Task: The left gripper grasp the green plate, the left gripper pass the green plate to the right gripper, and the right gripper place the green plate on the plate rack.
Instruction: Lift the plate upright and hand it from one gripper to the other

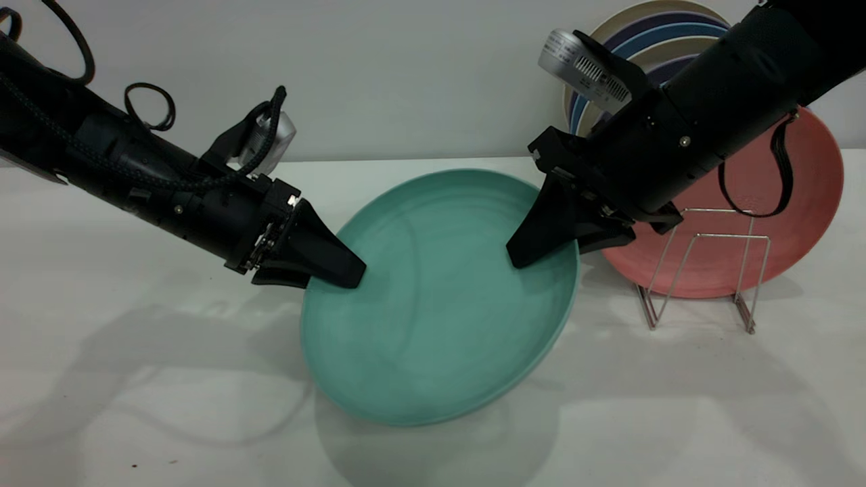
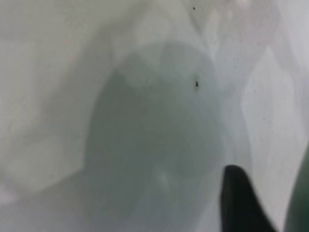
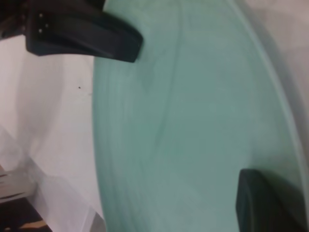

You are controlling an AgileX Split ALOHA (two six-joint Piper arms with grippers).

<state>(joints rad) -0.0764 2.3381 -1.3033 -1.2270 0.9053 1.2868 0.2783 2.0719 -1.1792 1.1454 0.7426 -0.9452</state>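
The green plate (image 1: pixel 440 297) hangs tilted above the white table, its face toward the exterior camera. My left gripper (image 1: pixel 331 274) is opening on its left rim, one finger on the face and one behind. My right gripper (image 1: pixel 568 250) is nearly shut and straddles the upper right rim, one finger over the face and the other behind the edge. In the right wrist view the plate (image 3: pixel 193 121) fills the frame, with the left gripper (image 3: pixel 96 41) on its far rim and my own finger (image 3: pixel 270 203) over its face. The left wrist view shows one finger (image 2: pixel 241 203) and a sliver of plate (image 2: pixel 300 203).
The silver wire plate rack (image 1: pixel 703 270) stands at the right, with a salmon-pink plate (image 1: pixel 778 223) upright in it. Blue and cream plates (image 1: pixel 649 40) lean against the wall behind the right arm. The green plate's shadow lies on the table (image 1: pixel 135 406) beneath it.
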